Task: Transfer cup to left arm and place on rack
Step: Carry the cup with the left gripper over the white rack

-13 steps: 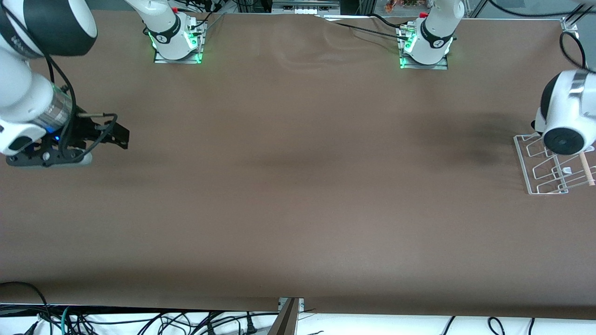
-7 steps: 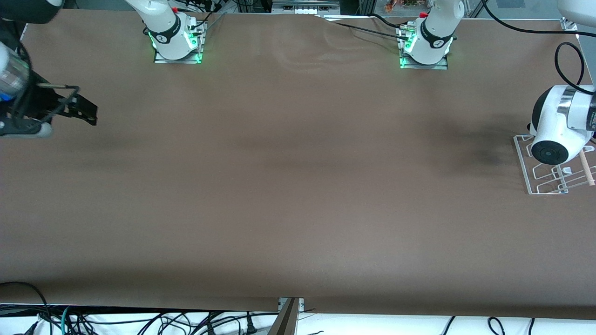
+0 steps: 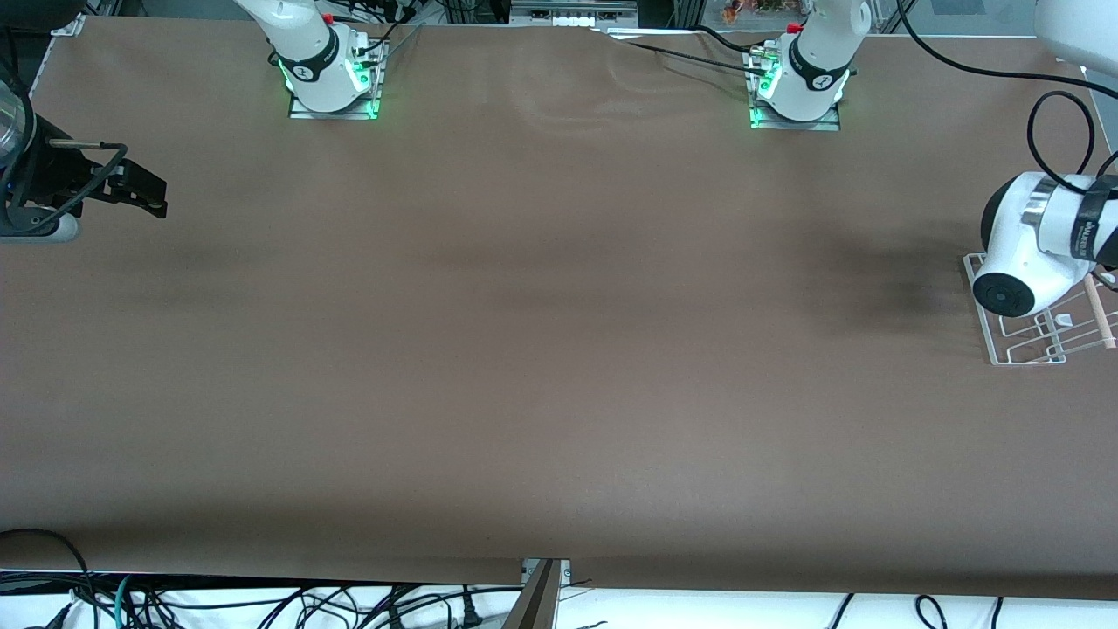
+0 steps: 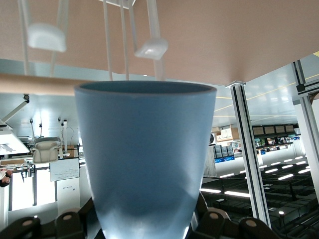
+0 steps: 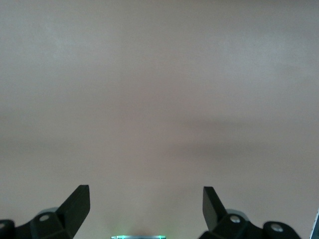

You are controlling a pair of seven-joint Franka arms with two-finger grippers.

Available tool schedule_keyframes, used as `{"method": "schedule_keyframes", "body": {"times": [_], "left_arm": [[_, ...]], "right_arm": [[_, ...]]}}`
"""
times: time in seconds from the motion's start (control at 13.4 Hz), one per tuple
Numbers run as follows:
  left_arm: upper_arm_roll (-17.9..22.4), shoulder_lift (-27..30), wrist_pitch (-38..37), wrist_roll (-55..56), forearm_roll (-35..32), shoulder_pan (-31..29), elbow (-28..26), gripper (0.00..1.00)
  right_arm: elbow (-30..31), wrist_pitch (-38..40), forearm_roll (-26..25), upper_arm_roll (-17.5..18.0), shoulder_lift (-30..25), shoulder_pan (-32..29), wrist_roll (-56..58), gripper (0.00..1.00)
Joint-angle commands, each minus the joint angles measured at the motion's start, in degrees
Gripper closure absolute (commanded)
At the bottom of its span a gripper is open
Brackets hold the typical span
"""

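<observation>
Left gripper [image 4: 144,231] jaws clamp the light-blue cup [image 4: 144,159] over the rack [image 3: 1026,336] at the table [image 3: 559,349] edge, left arm's end. Risk: rim catches a prong [image 4: 152,49] or the wooden rod [image 4: 37,84] and tips. Right gripper [image 5: 146,204] waits, jaws wide, over its own end; mid-table open.

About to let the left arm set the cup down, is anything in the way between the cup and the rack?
Nothing visible. The left hand holds the cup right at the rack, whose prongs and wooden rod show just past its rim.
</observation>
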State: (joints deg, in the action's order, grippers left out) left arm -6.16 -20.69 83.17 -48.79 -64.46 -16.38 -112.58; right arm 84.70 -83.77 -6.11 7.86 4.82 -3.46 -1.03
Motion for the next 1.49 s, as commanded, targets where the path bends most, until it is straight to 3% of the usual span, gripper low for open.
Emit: {"method": "schedule_keyframes", "body": {"times": [0.0, 0.82, 1.42], "left_arm": [[0.3, -1.2, -0.6, 0.5, -1.7, 0.5, 0.8, 1.0], [0.3, -4.1, 0.0, 2.6, -3.3, 0.6, 0.6, 1.0], [0.6, -2.8, -2.0, 0.0, -3.3, 0.5, 0.6, 1.0]], "right_arm": [[1.3, 0.5, 1.4, -1.4, -1.2, -0.5, 2.6, 0.0], [-0.9, 0.4, 1.1, -1.7, 0.5, -0.4, 5.5, 0.0], [-0.9, 0.2, 0.9, -1.7, 0.5, -0.4, 5.5, 0.0]]}}
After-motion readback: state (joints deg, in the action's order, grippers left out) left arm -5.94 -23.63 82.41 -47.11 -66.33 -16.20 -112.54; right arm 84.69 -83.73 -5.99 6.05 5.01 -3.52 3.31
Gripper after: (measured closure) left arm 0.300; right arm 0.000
